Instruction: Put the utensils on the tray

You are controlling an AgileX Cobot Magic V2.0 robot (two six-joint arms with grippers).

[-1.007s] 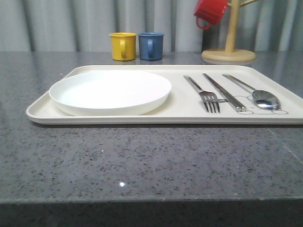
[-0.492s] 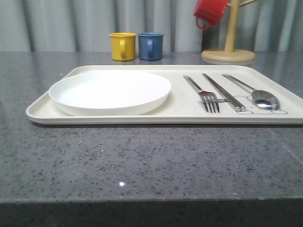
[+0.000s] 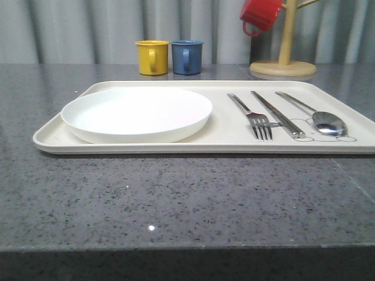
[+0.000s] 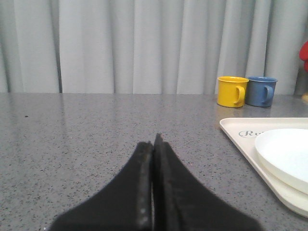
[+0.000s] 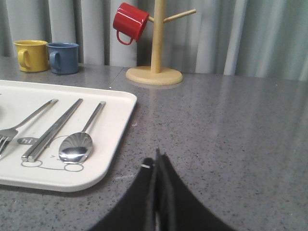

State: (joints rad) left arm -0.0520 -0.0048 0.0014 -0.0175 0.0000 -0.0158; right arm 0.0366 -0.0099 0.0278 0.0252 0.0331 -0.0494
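Observation:
The cream-white tray (image 3: 222,136) lies across the middle of the table. On its left half rests the round white plate (image 3: 136,112). On its right half lie the silver fork (image 3: 251,115), the chopsticks (image 3: 277,113) and the spoon (image 3: 319,117), side by side. The spoon (image 5: 77,144), chopsticks (image 5: 52,130) and fork (image 5: 19,127) also show in the right wrist view. My left gripper (image 4: 154,139) is shut and empty over bare table to the left of the tray (image 4: 250,144). My right gripper (image 5: 157,156) is shut and empty over bare table right of the tray (image 5: 113,149).
A yellow mug (image 3: 152,57) and a blue mug (image 3: 187,56) stand behind the tray. A wooden mug tree (image 3: 283,58) with a red mug (image 3: 260,14) hanging on it stands at the back right. Grey curtains close off the back.

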